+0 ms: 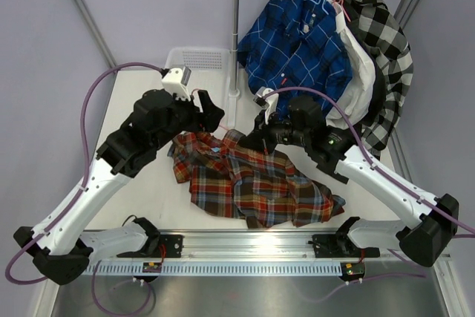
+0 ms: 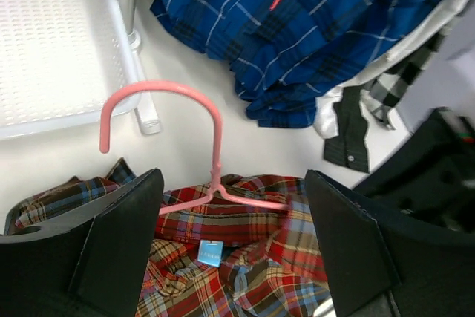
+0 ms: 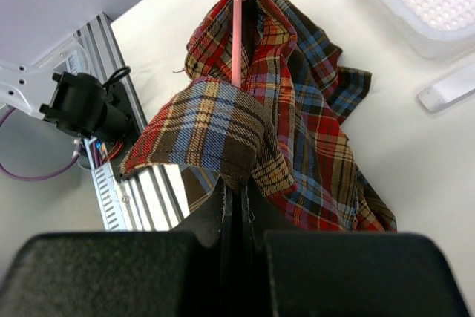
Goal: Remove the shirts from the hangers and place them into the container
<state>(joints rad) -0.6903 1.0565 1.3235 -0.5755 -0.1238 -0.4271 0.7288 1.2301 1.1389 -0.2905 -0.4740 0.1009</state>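
Plaid shirt pinched above the table; hanger framed by spread fingers

The plaid shirt (image 1: 256, 187) is held up over the middle of the table (image 1: 167, 202), close to the near edge; a fold of it is pinched by the right gripper (image 3: 237, 198), whose fingers are pressed together; the pink hanger (image 2: 215, 161) is tucked into the shirt's collar, hook up; the left gripper (image 2: 231, 206) is spread wide, one finger on each side of the hanger, not touching it; the container (image 1: 197, 61) is set at the far edge, left of the middle; the blue shirt (image 1: 297, 50) is hung by the far right corner.
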